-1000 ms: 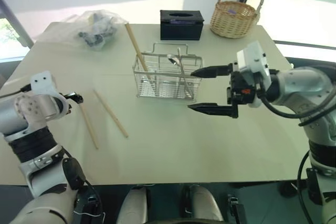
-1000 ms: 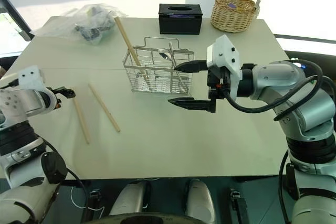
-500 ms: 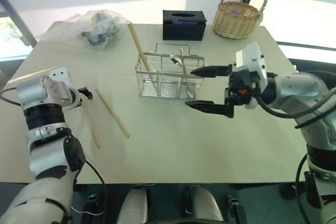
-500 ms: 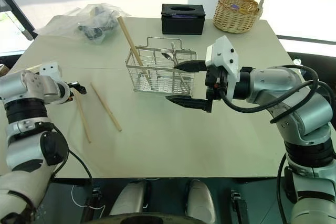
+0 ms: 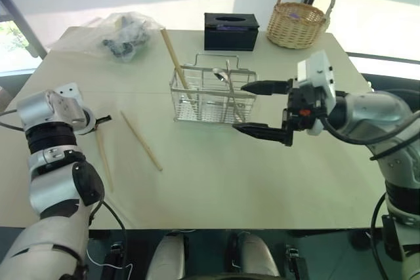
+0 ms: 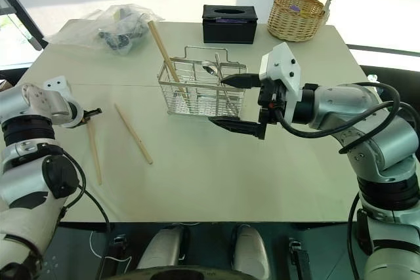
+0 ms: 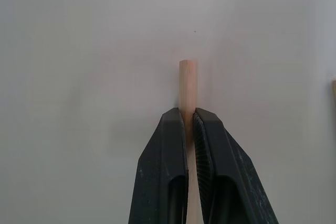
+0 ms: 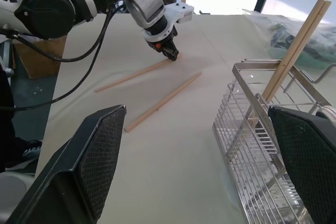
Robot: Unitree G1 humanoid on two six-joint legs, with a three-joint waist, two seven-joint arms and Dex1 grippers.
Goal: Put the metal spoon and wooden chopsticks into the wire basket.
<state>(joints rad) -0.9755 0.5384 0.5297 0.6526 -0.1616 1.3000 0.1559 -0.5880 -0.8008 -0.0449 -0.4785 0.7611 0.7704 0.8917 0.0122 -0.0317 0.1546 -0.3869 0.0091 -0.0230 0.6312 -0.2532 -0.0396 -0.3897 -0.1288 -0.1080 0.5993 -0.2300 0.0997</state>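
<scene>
You are pinching one of the wooden chopsticks (image 7: 188, 85) by its end in the left gripper (image 7: 189, 124), ready for lifting, while the right gripper (image 5: 261, 109) is waiting spread wide beside the wire basket (image 5: 209, 96).

Tan wooden chopsticks (image 5: 140, 140), silver wire basket (image 5: 211, 98), black fingers (image 7: 167, 177).

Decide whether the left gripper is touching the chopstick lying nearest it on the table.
Touching. In the left wrist view, the left gripper has both black fingers pressed against the sides of the chopstick, with no gap.
</scene>
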